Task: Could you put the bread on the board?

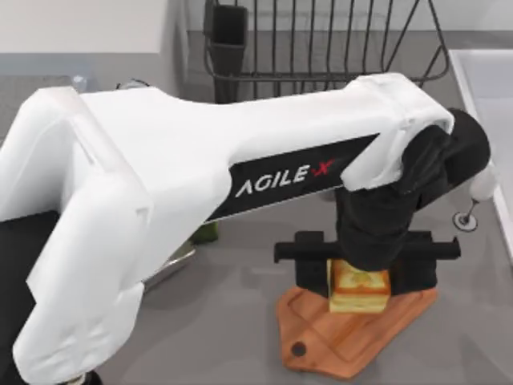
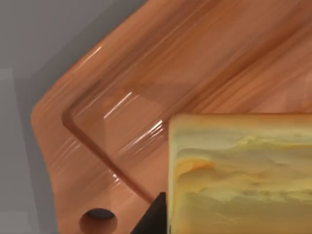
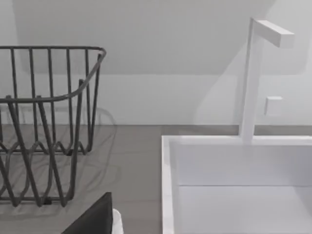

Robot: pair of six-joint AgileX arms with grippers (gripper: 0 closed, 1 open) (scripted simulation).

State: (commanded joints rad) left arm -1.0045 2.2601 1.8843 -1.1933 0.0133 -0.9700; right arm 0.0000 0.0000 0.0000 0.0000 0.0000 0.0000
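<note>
Left arm: reaches from the near left across the table toward the right, its white link lettered AGILEX.
Left gripper point(image 1: 358, 282): hangs over the board, fingers set either side of the bread and closed against it – it has the bread in its grasp.
Bread point(image 1: 360, 290): a pale-yellow block with a golden-brown top, between the fingers and over the far part of the board; whether it rests on the wood or hangs just above it cannot be told.
Board point(image 1: 345, 337): reddish-brown, grooved rim, at the near right of the grey table point(image 1: 224, 321), its pierced handle pointing near-left.
Left wrist view: the bread point(image 2: 241, 175) up close, the board point(image 2: 146, 73) beneath it.
Wire rack point(image 1: 321, 40): dark, at the far side.
Sink point(image 3: 239, 185): white, at the far right – with an angular white tap point(image 3: 253, 78).
Right arm: parked.
</note>
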